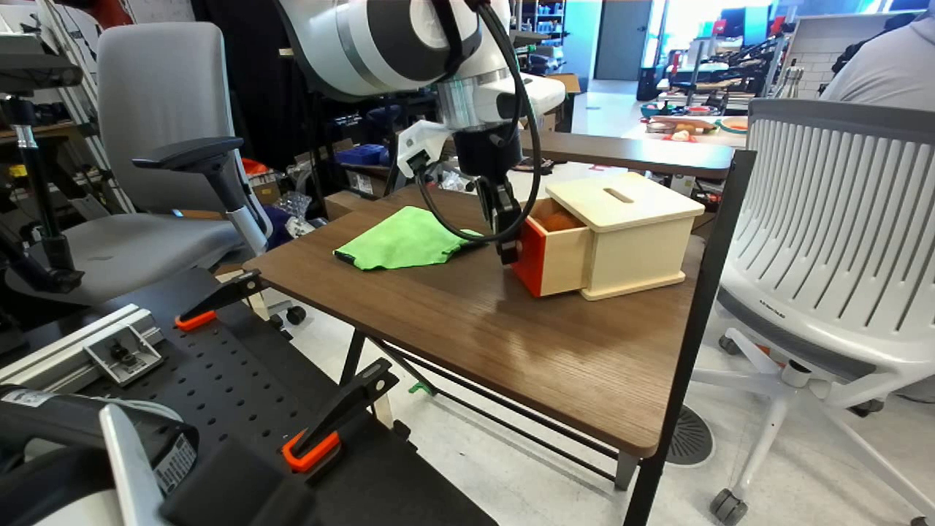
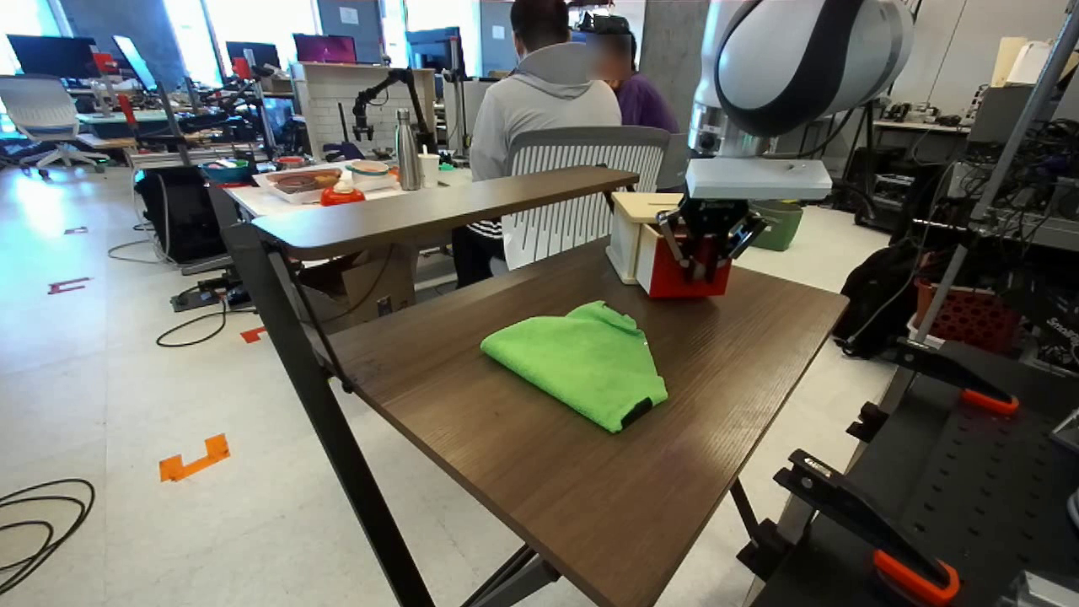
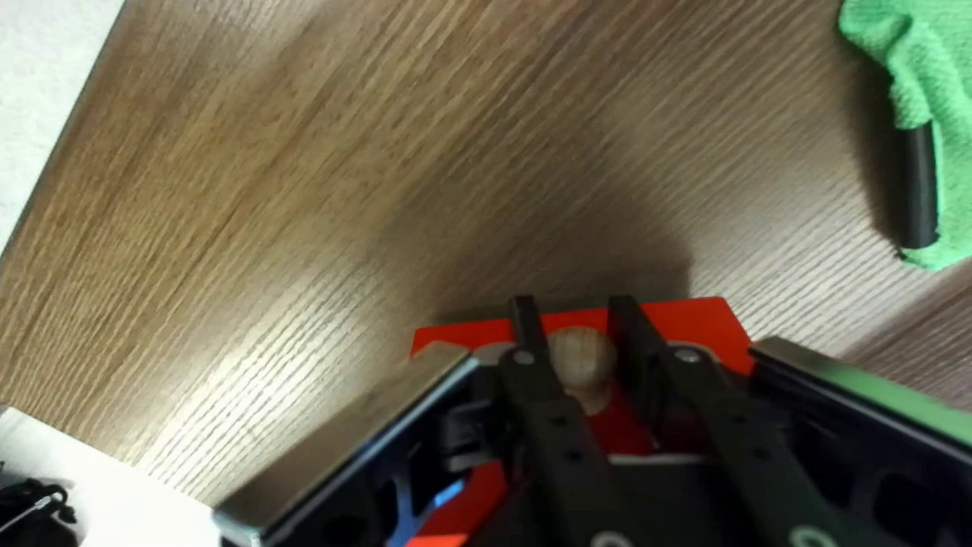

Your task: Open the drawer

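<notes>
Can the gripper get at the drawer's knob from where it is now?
Yes, it seems so: in the wrist view, the gripper has the knob between its fingers, both apparently touching it. The cloth lies off to one side, so it shouldn't be in the way.

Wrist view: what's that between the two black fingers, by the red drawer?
A round, pale, wooden-looking knob on the drawer. The wrist view shows it between the fingers of the end effector, apparently touching both.
</notes>
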Motion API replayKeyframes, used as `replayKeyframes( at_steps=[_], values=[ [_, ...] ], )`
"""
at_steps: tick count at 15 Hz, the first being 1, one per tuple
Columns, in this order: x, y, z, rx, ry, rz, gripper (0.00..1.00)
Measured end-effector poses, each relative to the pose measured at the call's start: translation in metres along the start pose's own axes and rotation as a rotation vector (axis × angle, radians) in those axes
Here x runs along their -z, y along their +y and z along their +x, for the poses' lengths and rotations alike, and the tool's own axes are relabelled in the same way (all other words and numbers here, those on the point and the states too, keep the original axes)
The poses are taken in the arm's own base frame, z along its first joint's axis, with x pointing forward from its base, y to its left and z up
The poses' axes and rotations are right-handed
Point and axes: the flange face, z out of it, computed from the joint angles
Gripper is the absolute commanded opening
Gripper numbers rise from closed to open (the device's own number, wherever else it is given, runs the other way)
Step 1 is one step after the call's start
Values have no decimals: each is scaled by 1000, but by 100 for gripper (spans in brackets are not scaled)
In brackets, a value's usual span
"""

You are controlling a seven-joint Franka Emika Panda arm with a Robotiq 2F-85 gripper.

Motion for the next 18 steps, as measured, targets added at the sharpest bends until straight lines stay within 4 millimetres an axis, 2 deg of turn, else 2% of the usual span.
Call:
replayKeyframes(
  at_steps=[5, 6, 7, 9, 13, 15, 18],
  values=[
    [-2, 6, -4, 14, -38, 21, 7],
    [-2, 6, -4, 16, -41, 21, 21],
    [-2, 6, -4, 20, -43, 20, 52],
    [-3, 6, -5, 34, -53, 15, 59],
    [-11, 5, -23, 95, -148, -30, 89],
    [-14, 6, -29, 111, -182, -46, 100],
    [-13, 7, -33, 125, -212, -60, 100]
  ],
)
